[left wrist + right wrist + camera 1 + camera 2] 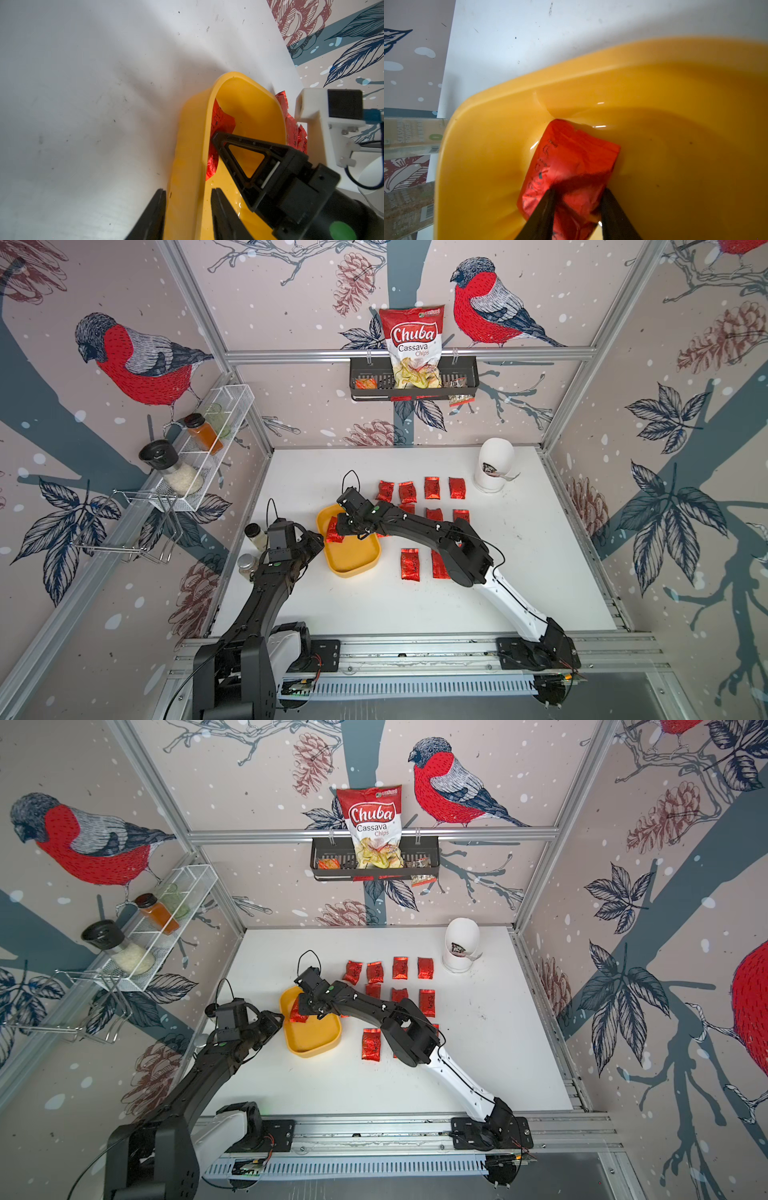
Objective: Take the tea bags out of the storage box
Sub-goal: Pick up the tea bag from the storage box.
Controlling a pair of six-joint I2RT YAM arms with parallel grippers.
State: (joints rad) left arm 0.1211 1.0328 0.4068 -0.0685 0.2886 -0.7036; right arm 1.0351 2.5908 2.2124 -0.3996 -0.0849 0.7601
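Right end effector [579, 190] pinching tea bag [571, 153], against storage box [488, 124] wall

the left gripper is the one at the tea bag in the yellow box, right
No, it is the right gripper, whose fingers flank the tea bag in the storage box in the right wrist view. The left gripper straddles the box's wall.

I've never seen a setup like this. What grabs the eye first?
Shiny red tea bags lie in rows on the white table, beside a mustard-yellow storage box. The right gripper pinches another tea bag inside it, while the left gripper straddles its wall. Big red-breasted birds cover the walls.
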